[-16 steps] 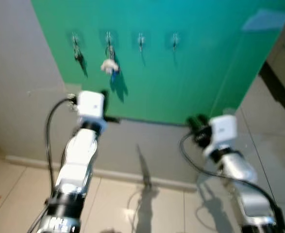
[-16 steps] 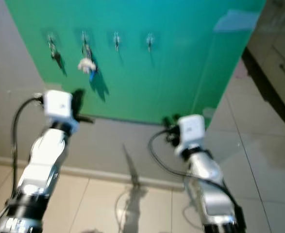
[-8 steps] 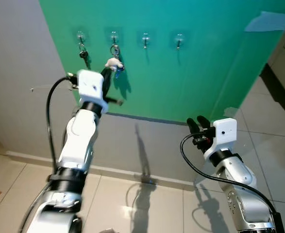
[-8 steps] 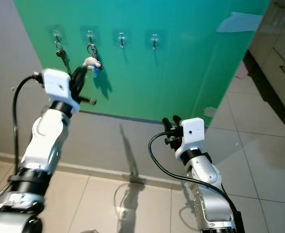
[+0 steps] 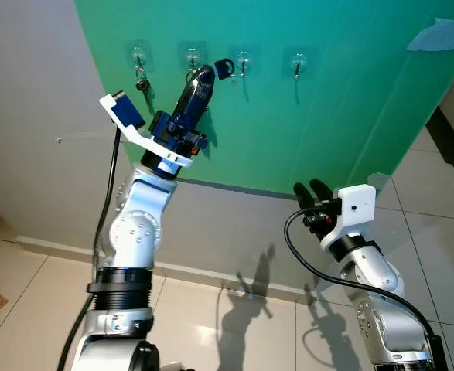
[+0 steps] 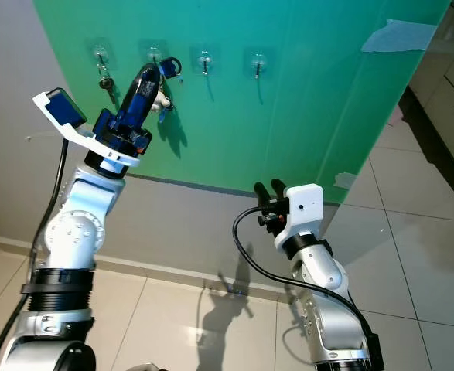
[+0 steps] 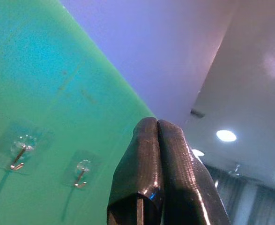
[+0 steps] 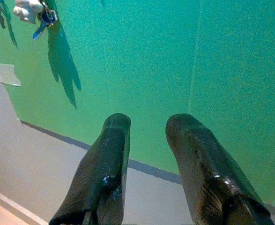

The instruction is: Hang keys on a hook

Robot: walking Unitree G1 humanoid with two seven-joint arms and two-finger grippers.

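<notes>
Four clear stick-on hooks sit in a row on the green panel. A dark key hangs on the first hook. The key bunch with a white plush charm hangs at the second hook, and the right wrist view shows the bunch too. My left gripper is raised right in front of that second hook, covering most of the bunch. Its fingers are pressed together, shut, with a black-headed key held at their tips. My right gripper is held low near the grey wall, open, with its fingers apart.
The third hook and fourth hook are bare. Below the green panel runs a grey wall with a baseboard, then pale floor tiles. A strip of tape sticks at the panel's upper right. Cabinets stand at the right.
My left arm has lifted and its gripper has swung up from beside the hanging keys to in front of the second hook. The head camera has shifted slightly. The right arm has barely moved.
</notes>
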